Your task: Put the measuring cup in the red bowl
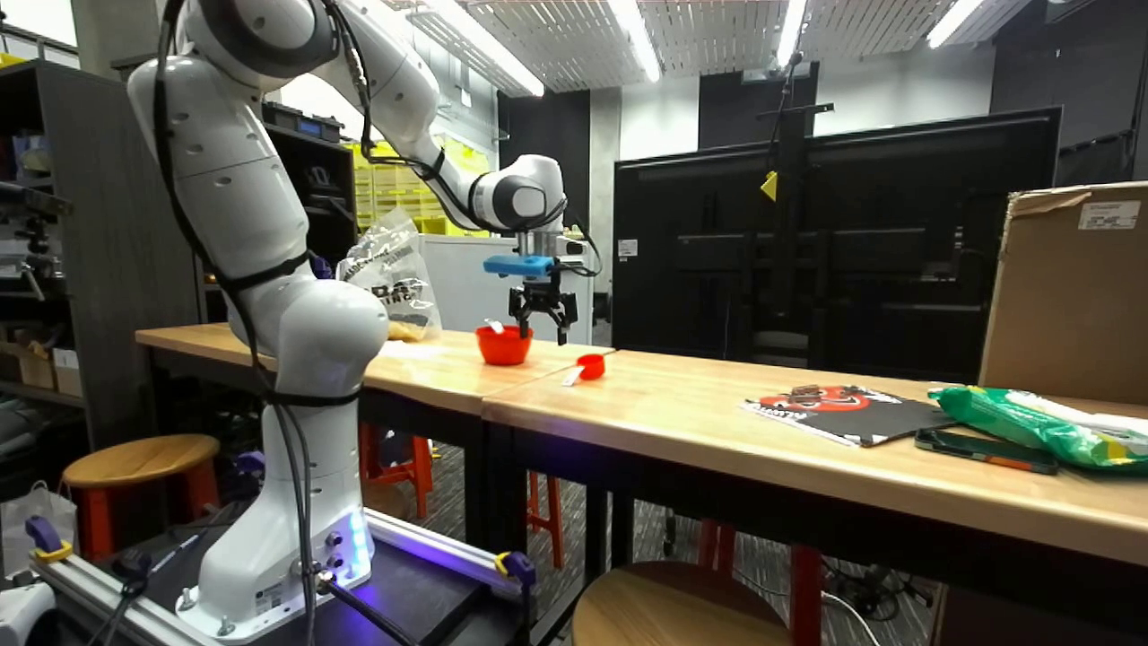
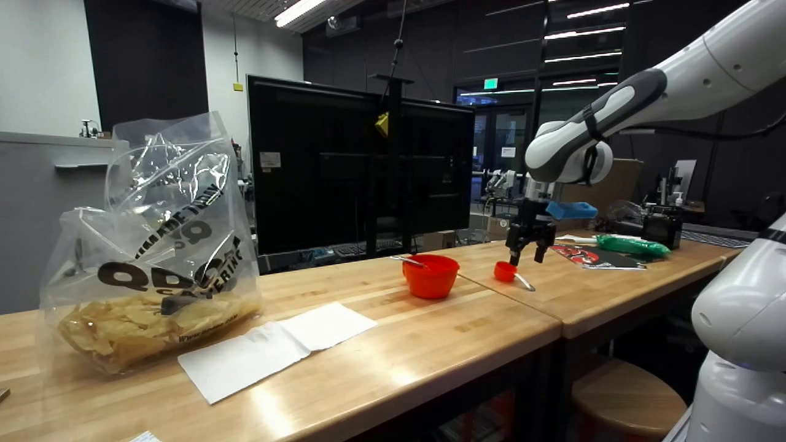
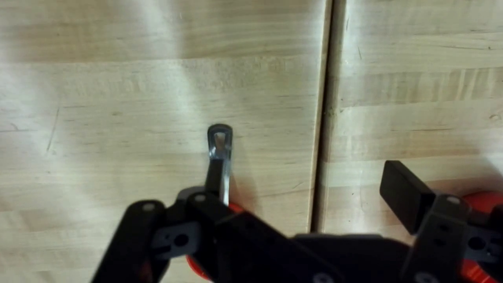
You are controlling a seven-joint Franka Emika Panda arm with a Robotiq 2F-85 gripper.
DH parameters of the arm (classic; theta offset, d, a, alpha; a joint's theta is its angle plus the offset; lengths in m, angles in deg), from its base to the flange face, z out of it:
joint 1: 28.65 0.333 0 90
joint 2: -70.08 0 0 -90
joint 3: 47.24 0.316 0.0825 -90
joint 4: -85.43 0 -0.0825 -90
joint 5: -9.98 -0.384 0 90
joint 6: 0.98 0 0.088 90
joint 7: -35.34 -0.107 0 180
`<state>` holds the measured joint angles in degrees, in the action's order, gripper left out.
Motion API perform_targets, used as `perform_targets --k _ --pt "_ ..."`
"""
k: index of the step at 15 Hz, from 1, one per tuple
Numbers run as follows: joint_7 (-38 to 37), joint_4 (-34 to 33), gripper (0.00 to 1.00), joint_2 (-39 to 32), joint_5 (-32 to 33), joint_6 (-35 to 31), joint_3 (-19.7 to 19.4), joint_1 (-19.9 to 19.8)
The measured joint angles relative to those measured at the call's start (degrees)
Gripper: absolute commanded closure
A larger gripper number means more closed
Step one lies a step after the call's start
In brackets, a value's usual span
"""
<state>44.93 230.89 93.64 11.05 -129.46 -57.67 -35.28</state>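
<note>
The measuring cup is a tiny red cup with a shiny grey handle. It lies on the table near the seam in both exterior views (image 1: 590, 365) (image 2: 505, 271). In the wrist view its handle (image 3: 220, 137) shows and the left finger hides most of its red part. The red bowl (image 1: 504, 346) (image 2: 431, 279) stands upright across the seam, with a light handle sticking over its rim. In the wrist view the bowl (image 3: 485, 201) is partly hidden behind the right finger. My gripper (image 1: 543, 337) (image 2: 527, 259) (image 3: 306, 186) is open and empty, above the table near the cup.
A clear bag of chips (image 2: 153, 307) and white paper (image 2: 276, 350) lie beyond the bowl. A black and red magazine (image 1: 852, 413), a dark phone-like object (image 1: 987, 450) and a green package (image 1: 1040, 422) lie at the table's other end. A narrow seam (image 3: 323, 118) divides the tabletops.
</note>
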Motion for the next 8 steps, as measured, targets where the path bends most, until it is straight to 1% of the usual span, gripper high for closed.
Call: perform_targets --k 4,8 --pt "0.0 -3.4 0.0 -4.5 -0.1 -0.5 0.1 0.6" --pt "-0.1 -5.5 0.0 -6.5 -0.1 -0.4 -0.3 -0.4"
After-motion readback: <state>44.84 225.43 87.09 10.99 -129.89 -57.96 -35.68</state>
